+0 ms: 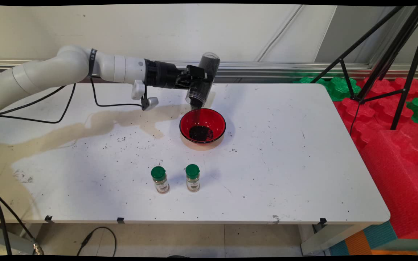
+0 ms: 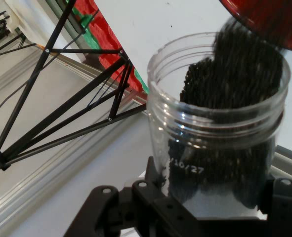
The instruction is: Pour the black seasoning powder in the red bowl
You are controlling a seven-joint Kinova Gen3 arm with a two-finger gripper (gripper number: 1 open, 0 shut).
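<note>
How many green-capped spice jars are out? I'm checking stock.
2. Both stand upright near the table's front edge, side by side: left jar, right jar, in front of the red bowl. None looks hidden.

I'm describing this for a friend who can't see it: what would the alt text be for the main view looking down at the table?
A white robot arm's black gripper holds a clear plastic jar tipped mouth-down, pouring dark grains into a red bowl on a white table. Nearer the camera, two small green-capped spice bottles stand upright side by side, with dark specks scattered around.
</note>
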